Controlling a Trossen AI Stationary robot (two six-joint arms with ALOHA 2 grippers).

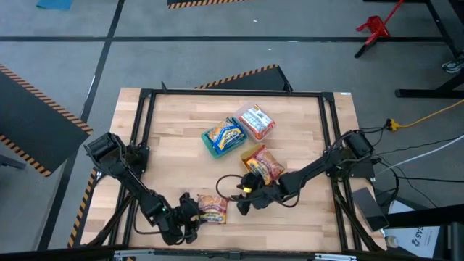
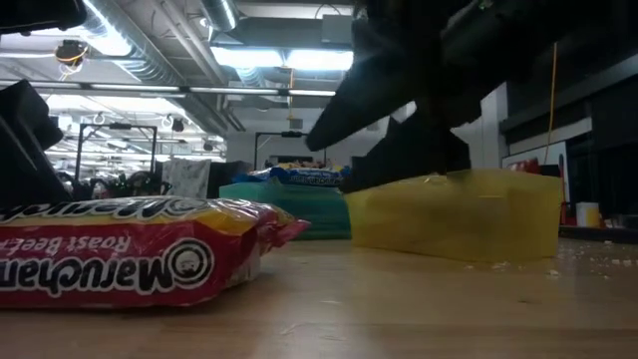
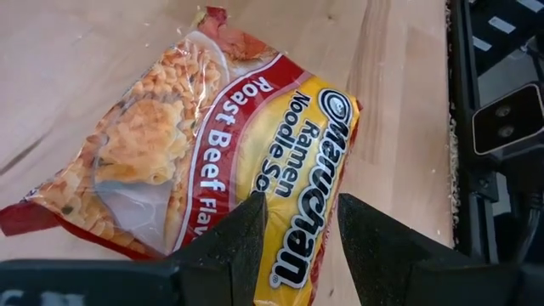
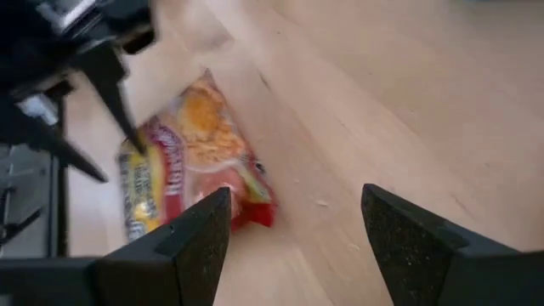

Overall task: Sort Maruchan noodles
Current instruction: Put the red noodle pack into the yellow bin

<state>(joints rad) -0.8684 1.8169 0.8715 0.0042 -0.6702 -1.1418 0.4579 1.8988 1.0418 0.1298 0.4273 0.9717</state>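
Note:
A red-and-yellow Roast Beef Maruchan packet [image 1: 212, 209] [image 2: 120, 259] lies flat on the wood near the table's near edge. My left gripper [image 1: 190, 210] [image 3: 302, 204] is open, its fingers over the packet's yellow end. My right gripper [image 1: 243, 201] [image 4: 296, 197] is partly open and hovers over bare wood just right of the packet [image 4: 195, 161]. Farther back are a teal container [image 1: 210, 145] with blue-and-yellow packets, a clear container [image 1: 270, 130] with red-and-white packets, and a yellow container [image 1: 248, 153] [image 2: 449, 214] with orange-red packets. My left gripper comes at the packet's yellow end [image 3: 297, 170] slanting down from the table's left, one finger [image 3: 246, 246] on each side of the printed name. The packet lies flat on the table. I cannot tell whether the fingertips touch the wrapper.
A black metal frame [image 1: 145, 94] runs round the tabletop's edges. The three containers cluster at the table's middle. Bare wood stretches across the left half and the near right corner. Crumbs lie scattered on the wood near the yellow container [image 2: 538, 267].

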